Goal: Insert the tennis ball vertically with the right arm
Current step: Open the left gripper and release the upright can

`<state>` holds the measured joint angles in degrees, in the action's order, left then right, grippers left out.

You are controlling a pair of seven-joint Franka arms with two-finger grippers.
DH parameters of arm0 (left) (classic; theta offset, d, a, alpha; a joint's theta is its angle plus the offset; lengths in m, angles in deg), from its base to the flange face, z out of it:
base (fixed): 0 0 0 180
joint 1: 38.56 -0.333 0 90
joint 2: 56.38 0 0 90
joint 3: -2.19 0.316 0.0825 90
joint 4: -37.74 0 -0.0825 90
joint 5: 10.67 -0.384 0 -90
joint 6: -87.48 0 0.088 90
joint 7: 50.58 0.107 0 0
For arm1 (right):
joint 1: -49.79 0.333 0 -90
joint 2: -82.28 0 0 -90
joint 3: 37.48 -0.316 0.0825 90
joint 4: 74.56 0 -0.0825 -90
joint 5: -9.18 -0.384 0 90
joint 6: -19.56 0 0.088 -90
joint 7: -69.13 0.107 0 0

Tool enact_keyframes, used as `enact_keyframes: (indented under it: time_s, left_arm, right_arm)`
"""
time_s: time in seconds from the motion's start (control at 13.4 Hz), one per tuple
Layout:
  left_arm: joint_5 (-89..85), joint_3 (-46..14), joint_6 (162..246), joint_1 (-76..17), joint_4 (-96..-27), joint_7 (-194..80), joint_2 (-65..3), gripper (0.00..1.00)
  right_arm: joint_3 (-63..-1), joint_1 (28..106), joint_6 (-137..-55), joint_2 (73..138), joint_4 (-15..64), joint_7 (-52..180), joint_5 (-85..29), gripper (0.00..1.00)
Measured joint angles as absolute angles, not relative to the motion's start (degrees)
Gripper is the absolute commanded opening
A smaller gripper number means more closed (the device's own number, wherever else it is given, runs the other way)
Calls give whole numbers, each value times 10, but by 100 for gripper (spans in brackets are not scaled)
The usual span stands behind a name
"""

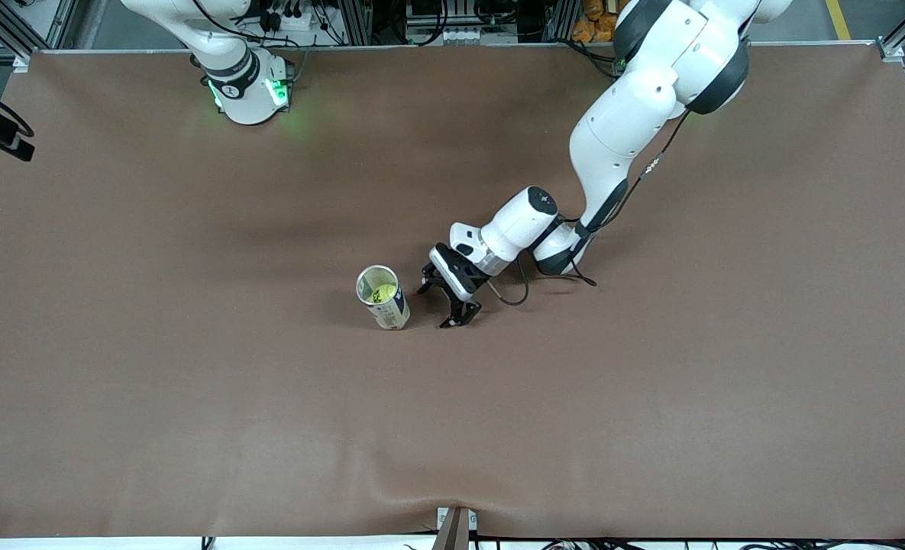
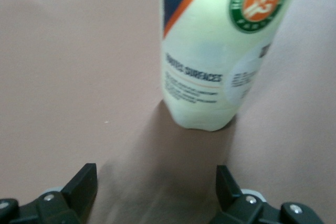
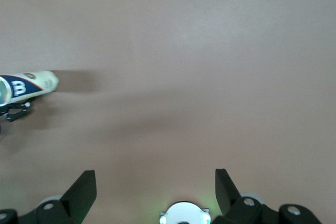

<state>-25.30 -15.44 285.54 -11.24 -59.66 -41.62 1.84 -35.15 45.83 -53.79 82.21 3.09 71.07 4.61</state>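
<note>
Front view: the tennis ball (image 1: pixel 384 292) already sits inside the upright can (image 1: pixel 383 297) near the middle of the desk (image 1: pixel 192 344), so the insertion looks done. The left end effector (image 1: pixel 444 305) is low beside the can, toward the left arm's end, fingers spread and empty.

Left wrist view: the can (image 2: pixel 215 51) stands ahead of the open fingers (image 2: pixel 84 184), untouched.

Right wrist view: the right end effector (image 3: pixel 155 183) is wide open, holding nothing, high above the desk near its own base; the can (image 3: pixel 29 86) lies well apart. Probably only retreat remains.
</note>
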Motion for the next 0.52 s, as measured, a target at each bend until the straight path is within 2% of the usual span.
enact_keyframes:
  time_s: [0.3,0.52]
  left_arm:
    - [-253,-155,2765,-132,-604,-416,-28,100]
    - [-253,-155,2694,-157,-605,-416,-45,100]
  right_arm:
    - [-355,458,-541,827,33,709,37,100]
    - [-359,461,-579,808,75,709,37,100]
